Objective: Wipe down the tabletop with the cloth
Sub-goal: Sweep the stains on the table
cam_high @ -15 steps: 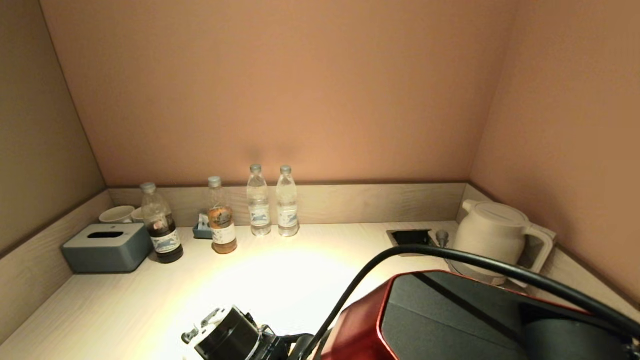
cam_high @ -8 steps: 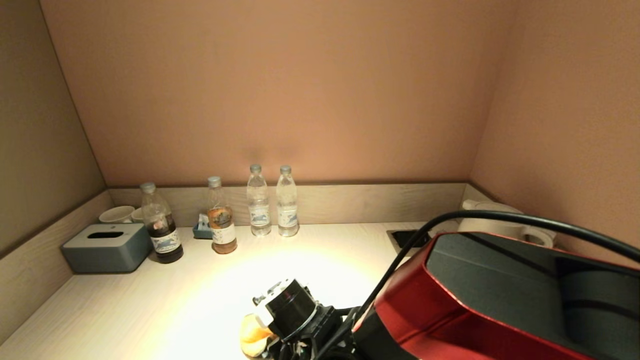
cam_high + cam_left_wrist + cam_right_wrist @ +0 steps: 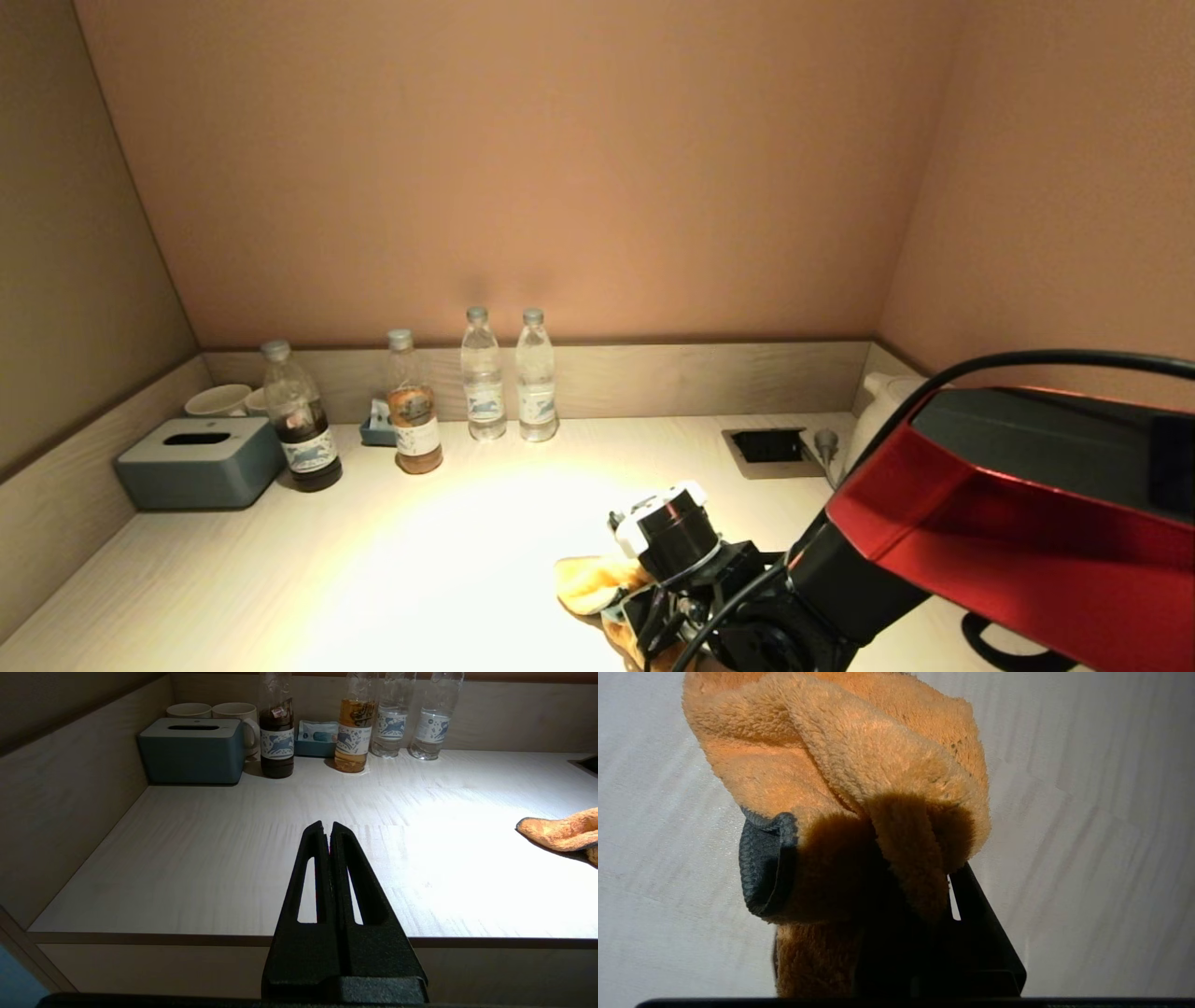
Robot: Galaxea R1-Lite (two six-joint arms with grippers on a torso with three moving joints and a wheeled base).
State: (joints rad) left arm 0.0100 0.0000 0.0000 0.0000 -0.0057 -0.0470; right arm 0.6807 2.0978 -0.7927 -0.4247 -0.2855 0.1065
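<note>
The cloth (image 3: 588, 583), orange-yellow and fluffy with dark edging, lies bunched on the pale wood-grain tabletop (image 3: 448, 541) at front centre-right. My right gripper (image 3: 653, 607) is shut on the cloth and presses it down on the surface. In the right wrist view the cloth (image 3: 859, 765) folds over the fingertips and hides them; one black finger (image 3: 980, 924) shows beside it. My left gripper (image 3: 327, 828) hangs shut and empty at the tabletop's (image 3: 210, 858) front edge, left of the cloth (image 3: 560, 833).
Along the back rim (image 3: 653, 378) stand a grey-blue tissue box (image 3: 198, 462), cups (image 3: 219, 399), a dark bottle (image 3: 301, 429), an amber bottle (image 3: 414, 415) and two water bottles (image 3: 484, 387). A socket recess (image 3: 767, 445) and a white kettle (image 3: 882, 411) sit at back right, partly behind my right arm.
My right arm has swept the cloth across the tabletop from the front centre-left toward the right and farther back. The left gripper has stayed where it was.
</note>
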